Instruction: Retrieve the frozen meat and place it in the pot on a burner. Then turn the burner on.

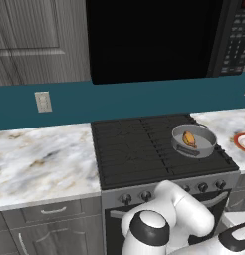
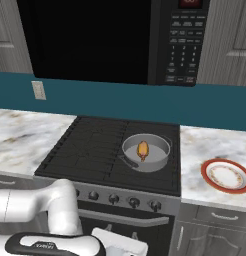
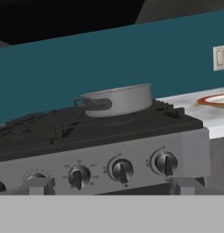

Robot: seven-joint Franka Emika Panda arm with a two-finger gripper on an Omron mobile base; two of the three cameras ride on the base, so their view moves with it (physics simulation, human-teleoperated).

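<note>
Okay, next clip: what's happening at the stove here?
The frozen meat already lies in the pot, which sits on the right front burner of the cooktop. The arm is low in front of the stove, its open gripper empty and facing the row of control knobs. A red-rimmed plate rests on the counter to the right. Turning the burner on is what remains.

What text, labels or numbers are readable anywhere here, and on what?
None can be read.
Microwave keypad: rows of pale button labels, too small and blurred.
Microwave display: reddish marks, unreadable.
Stove knobs: tick marks around the dials, no legible numbers.
Robot arm band: faint pale lettering, too small to read.
Wall outlet, pot and plate: no text.
</note>
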